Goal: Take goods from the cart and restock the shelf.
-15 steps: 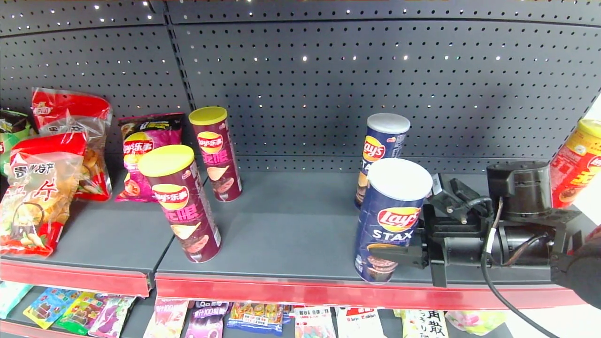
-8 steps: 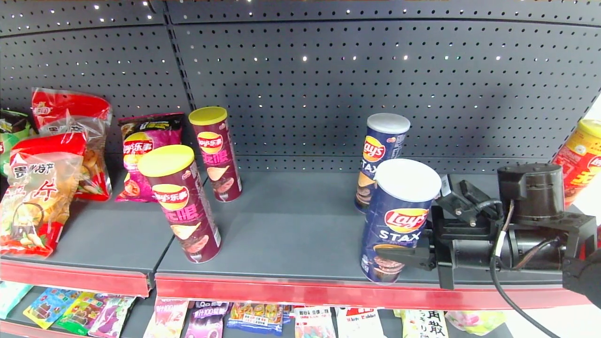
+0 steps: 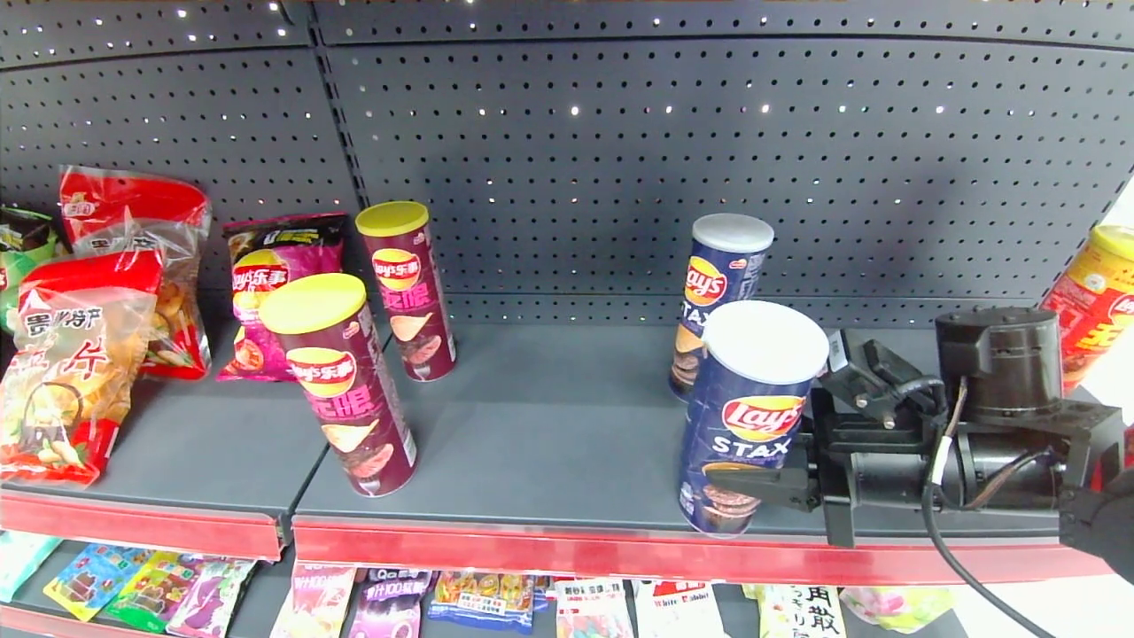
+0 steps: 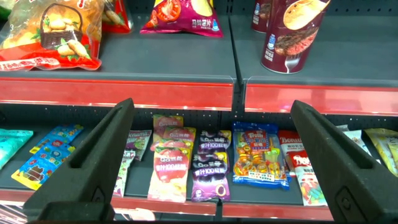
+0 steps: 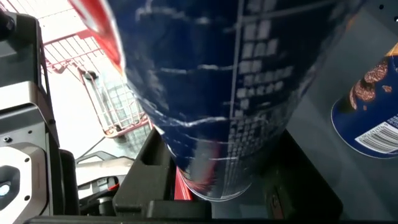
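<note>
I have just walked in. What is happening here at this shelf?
The robot is restocking. Its right gripper is shut on a blue chip can with a white lid, slightly tilted at the front edge of the shelf, just in front of a second blue can. I cannot tell whether its base is resting on the shelf. The left gripper is open and holds nothing, lower down, facing the snack packets on the shelf below.

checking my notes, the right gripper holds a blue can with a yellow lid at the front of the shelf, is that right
Not yellow: the blue can in the right gripper has a white lid, as the head view shows. It is held at the front of the shelf.
</note>
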Available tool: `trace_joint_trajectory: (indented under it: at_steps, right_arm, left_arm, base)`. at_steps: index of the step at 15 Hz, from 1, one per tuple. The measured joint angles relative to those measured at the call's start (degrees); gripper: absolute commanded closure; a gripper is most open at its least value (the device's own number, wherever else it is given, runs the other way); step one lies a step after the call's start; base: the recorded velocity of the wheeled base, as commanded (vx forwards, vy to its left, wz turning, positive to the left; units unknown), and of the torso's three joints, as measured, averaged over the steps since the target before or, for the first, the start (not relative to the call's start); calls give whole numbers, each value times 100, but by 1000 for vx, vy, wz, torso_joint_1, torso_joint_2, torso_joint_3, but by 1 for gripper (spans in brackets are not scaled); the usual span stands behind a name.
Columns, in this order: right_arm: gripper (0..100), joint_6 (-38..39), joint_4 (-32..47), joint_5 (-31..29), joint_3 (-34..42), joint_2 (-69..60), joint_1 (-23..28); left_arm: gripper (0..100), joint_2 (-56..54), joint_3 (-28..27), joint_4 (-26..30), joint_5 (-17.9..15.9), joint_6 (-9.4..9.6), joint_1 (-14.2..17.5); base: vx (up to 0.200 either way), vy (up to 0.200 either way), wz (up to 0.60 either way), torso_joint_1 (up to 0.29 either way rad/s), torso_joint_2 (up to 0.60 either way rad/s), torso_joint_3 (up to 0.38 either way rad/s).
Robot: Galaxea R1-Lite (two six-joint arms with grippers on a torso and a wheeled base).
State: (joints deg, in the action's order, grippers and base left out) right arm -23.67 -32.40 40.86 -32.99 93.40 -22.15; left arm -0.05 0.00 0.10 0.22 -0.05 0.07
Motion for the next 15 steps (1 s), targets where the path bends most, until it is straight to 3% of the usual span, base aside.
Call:
trace_joint_trajectory:
  at_steps: [4, 5, 15]
  right_arm:
    - [100, -2, -6, 5, 17, 0, -11]
    - [0, -2, -9, 9, 17, 0, -11]
    - [0, 72, -33, 0, 319, -206, 232]
  left_arm:
    - [0, 0, 0, 0, 2, 2, 0]
    - [0, 0, 0, 0, 0, 2, 0]
    - [0, 0, 0, 0, 0, 0, 0]
  base:
    - [0, 0, 0, 0, 0, 0]
    - [0, 0, 0, 0, 0, 0]
    - [0, 0, 0, 0, 0, 0]
